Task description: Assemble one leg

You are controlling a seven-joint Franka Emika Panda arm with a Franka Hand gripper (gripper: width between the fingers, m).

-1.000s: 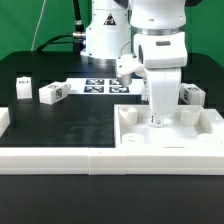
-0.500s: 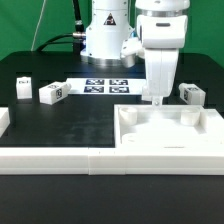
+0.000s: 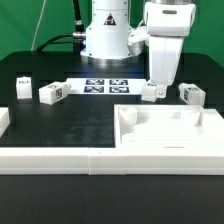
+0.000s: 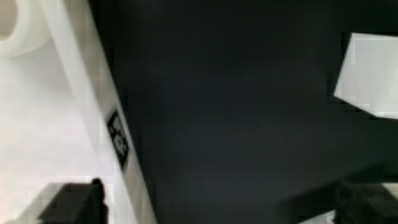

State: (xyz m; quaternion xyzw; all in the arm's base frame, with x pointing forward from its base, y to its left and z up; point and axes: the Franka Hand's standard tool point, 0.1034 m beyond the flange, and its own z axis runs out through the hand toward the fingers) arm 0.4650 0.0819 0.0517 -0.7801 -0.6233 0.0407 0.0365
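Several small white legs lie on the black table in the exterior view: two at the left (image 3: pixel 25 86) (image 3: pixel 52 92), one (image 3: pixel 150 93) just behind the large white tray piece (image 3: pixel 170 128), and one at the right (image 3: pixel 190 94). My gripper (image 3: pixel 158 86) hangs above the table beside the leg behind the tray. In the wrist view my gripper (image 4: pixel 217 205) is open and empty, its dark fingers (image 4: pixel 71 202) wide apart over bare black table. A white block (image 4: pixel 370 72), probably a leg, lies ahead to one side. The tray's tagged edge (image 4: pixel 63 110) lies on the other side.
The marker board (image 3: pixel 108 86) lies at the back near the robot base. A low white wall (image 3: pixel 60 160) runs along the front of the table, with a white block (image 3: pixel 4 120) at the exterior view's left edge.
My gripper has risen out of the tray and moved back toward the exterior view's right. The leg behind the tray now shows beside it.
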